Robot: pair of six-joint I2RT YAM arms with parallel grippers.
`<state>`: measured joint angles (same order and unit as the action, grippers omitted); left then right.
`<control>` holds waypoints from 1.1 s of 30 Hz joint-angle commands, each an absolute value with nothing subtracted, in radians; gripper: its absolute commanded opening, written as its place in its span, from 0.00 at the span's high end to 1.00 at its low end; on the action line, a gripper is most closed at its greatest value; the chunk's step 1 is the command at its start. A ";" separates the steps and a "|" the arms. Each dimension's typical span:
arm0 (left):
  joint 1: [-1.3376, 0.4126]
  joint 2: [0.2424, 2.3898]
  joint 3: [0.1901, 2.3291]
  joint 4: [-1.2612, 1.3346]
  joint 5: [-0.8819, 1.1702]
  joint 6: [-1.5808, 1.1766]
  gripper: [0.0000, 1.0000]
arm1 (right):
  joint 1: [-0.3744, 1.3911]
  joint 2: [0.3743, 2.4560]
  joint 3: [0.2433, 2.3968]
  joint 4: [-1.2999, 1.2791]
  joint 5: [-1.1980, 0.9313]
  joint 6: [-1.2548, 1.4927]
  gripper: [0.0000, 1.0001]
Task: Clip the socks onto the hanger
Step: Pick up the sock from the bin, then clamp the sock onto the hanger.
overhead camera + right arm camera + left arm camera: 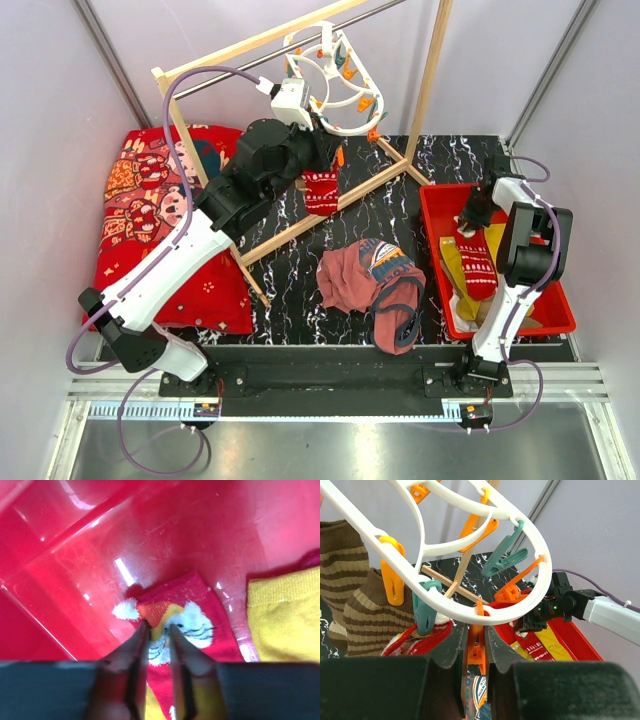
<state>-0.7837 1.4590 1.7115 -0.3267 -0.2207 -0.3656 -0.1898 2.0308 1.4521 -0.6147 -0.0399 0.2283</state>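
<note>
In the left wrist view the hanger (520, 611) ran off the top and left edges. There the brown-striped sock (350, 595) was cut by the left edge, and the left gripper (476, 640) hid the lower part of the orange peg (479, 655) between its fingers. In the soft-focused right wrist view the red sock (200, 605) passed behind the right gripper (159, 626) and off the bottom, the yellow sock (285, 615) was cut at the right edge, and whether the tips pinched fabric could not be told.
</note>
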 commanded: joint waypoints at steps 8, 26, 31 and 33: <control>-0.782 1.425 1.717 -0.276 -0.224 -0.353 0.89 | -0.184 1.829 1.420 -0.607 -0.112 0.245 0.92; -0.784 1.419 1.724 -0.267 -0.219 -0.364 0.89 | 0.030 1.366 1.381 -0.439 -0.417 0.181 0.97; -0.784 1.420 1.724 -0.262 -0.216 -0.368 0.89 | 0.146 1.253 1.295 -0.290 -0.527 0.205 0.96; -0.782 1.424 1.726 -0.258 -0.213 -0.368 0.89 | 0.207 1.214 1.252 -0.195 -0.566 0.218 0.96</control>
